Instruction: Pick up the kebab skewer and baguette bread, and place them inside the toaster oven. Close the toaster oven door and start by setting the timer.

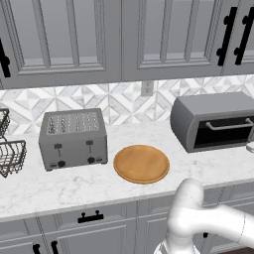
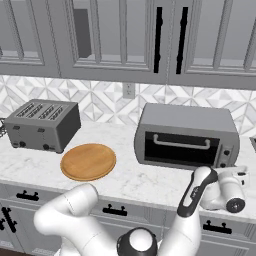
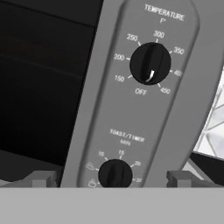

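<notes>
The toaster oven (image 2: 185,120) stands on the counter at the right, also seen from the left base as the toaster oven (image 1: 198,119). The toaster oven door (image 2: 180,150) is shut, its silver bar handle (image 2: 181,143) across the dark glass. My gripper (image 3: 113,179) is open, close in front of the oven's control panel. The timer knob (image 3: 115,174) sits between my fingertips (image 3: 43,178), and the temperature knob (image 3: 150,64) is above it. From the right base, my gripper (image 2: 236,172) hangs just before the oven's right end. The kebab skewer and baguette bread are out of view.
A grey slot toaster (image 1: 73,139) stands at the left of the counter, with a round wooden board (image 1: 141,163) between it and the oven. A wire basket (image 1: 10,154) sits at the far left edge. Wall cabinets hang above the counter.
</notes>
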